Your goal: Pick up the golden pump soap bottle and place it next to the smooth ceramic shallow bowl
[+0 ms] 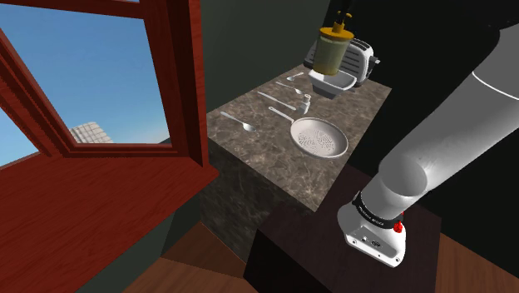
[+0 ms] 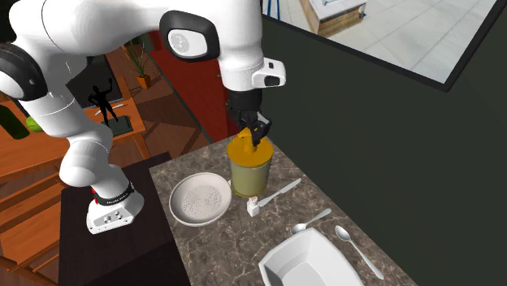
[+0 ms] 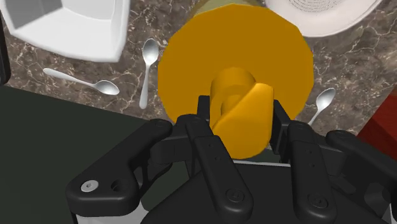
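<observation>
The gripper (image 2: 254, 132) is closing its two fingers on the orange pump head of the bottle (image 2: 248, 172), so the hand is only as far open as the pump is wide and is holding the bottle from above. In the wrist view the black fingers (image 3: 280, 124) are pressing either side of the pump, with the bottle's round orange cap (image 3: 191, 70) spreading below them. The bottle, yellowish with an orange top, is hanging upright over the marble counter (image 2: 219, 244). In the shoulder view it (image 1: 331, 52) is showing under the gripper (image 1: 342, 22) in front of a white square dish (image 1: 333, 85) and a toaster (image 1: 364, 57), its base looking clear of the counter. In the second exterior view it is showing just beside the round, shallow white frying pan, on that view's right; whether they are touching I cannot tell. A small white shaker (image 2: 254, 207) is standing near the bottle's foot, and spoons (image 2: 313, 219) are lying between it and the dish (image 2: 280, 258). The arm is rising from a dark stand (image 2: 146, 175) next to the counter.
</observation>
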Tool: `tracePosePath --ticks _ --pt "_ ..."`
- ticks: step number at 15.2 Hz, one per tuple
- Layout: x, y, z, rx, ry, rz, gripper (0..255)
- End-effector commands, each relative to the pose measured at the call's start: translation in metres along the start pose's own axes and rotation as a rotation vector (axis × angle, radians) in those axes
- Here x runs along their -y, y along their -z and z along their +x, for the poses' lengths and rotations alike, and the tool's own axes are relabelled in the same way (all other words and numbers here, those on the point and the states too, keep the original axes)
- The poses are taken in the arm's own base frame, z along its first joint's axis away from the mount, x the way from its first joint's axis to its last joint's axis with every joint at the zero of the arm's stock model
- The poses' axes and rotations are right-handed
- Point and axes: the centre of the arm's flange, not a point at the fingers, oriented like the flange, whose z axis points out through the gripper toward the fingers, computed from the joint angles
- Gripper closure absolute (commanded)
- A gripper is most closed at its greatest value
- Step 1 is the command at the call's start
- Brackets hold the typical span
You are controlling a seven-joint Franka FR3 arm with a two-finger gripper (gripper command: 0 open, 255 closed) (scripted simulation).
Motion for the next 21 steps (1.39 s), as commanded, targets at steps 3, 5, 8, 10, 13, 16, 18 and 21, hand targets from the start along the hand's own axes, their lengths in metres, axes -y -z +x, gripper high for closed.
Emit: tracePosePath --ticks 3,5,8,10,13,16,18,21 --pt "-0.02 0.014 -0.048 -0.001 0.001 0.0 255" --pt "-0.03 0.021 -0.071 -0.001 0.001 0.0 255" --pt "-0.045 0.032 -0.106 -0.001 0.001 0.0 255" --pt "-0.055 0.04 -0.129 -0.001 0.001 0.0 255" --pt "-0.069 0.051 -0.164 -0.001 0.001 0.0 255" --pt "-0.084 0.062 -0.199 -0.001 0.001 0.0 255" --pt "-0.094 0.069 -0.223 -0.001 0.001 0.0 255" --pt "-0.1 0.063 -0.237 -0.001 0.001 0.0 255"
